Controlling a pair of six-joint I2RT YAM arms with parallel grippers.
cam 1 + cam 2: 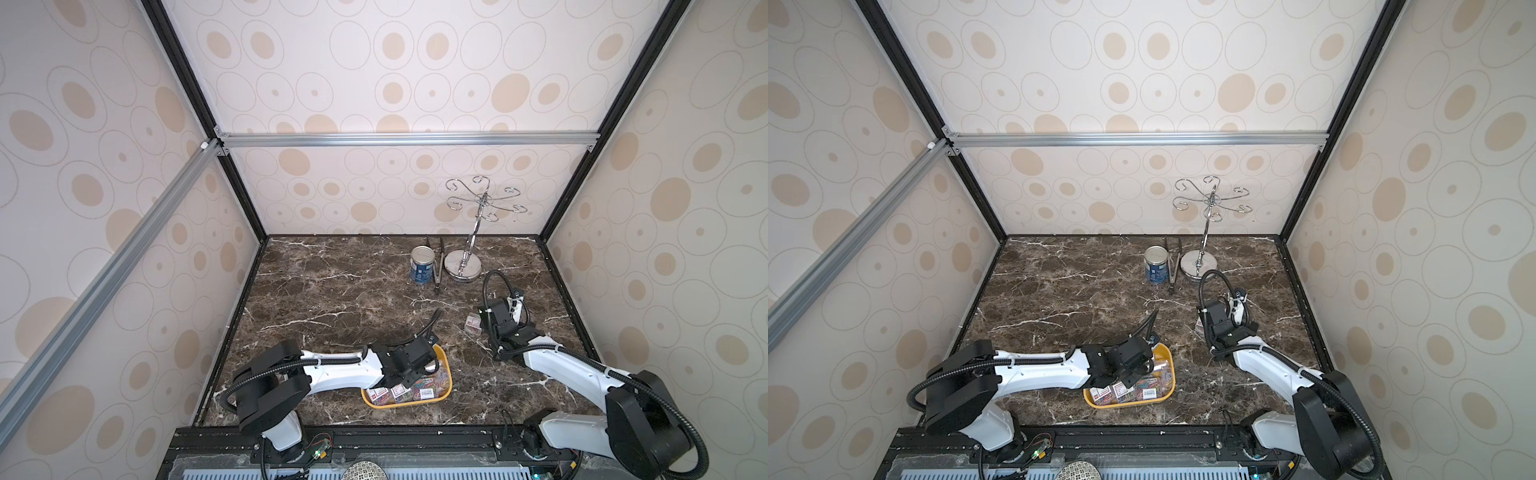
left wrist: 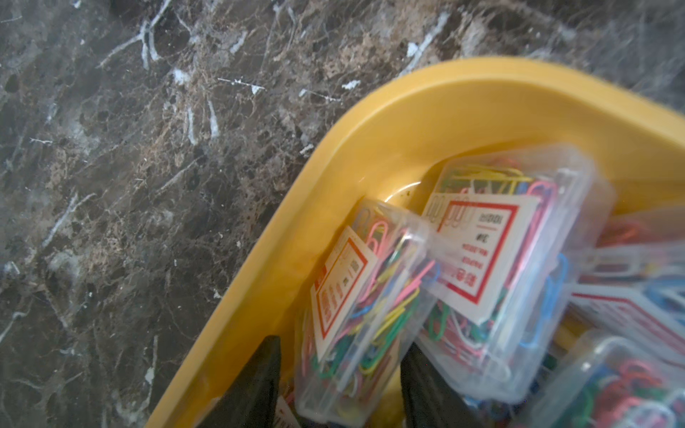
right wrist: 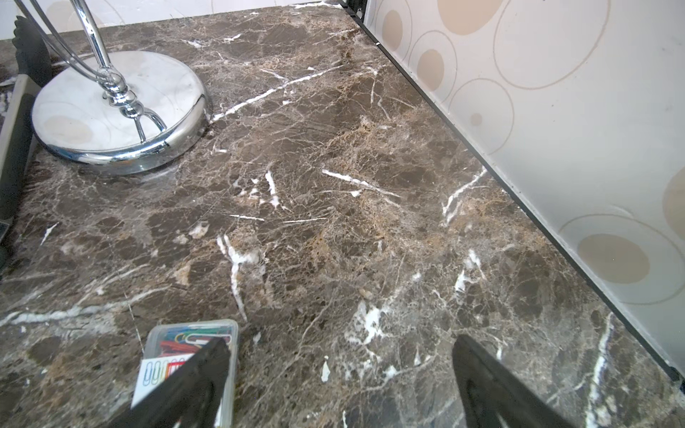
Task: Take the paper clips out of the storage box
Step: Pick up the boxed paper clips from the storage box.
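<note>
The yellow storage box (image 1: 399, 405) (image 1: 1125, 404) lies near the table's front edge and holds several clear cases of paper clips (image 1: 419, 388). My left gripper (image 1: 410, 379) (image 2: 341, 344) reaches down into a corner of the box (image 2: 370, 122). Its open jaws straddle one tilted case (image 2: 356, 296), with a small gap on one side. A second case (image 2: 496, 259) leans against it. My right gripper (image 1: 496, 322) (image 3: 341, 341) hangs wide open over bare marble at the right. One case (image 1: 473, 324) (image 3: 185, 344) lies on the table beside one of its fingers.
A blue-labelled tin can (image 1: 422, 266), metal tongs (image 1: 438, 270) and a chrome hook stand (image 1: 463, 262) (image 3: 118, 111) stand at the back. The enclosure's right wall (image 3: 556, 129) runs close to the right gripper.
</note>
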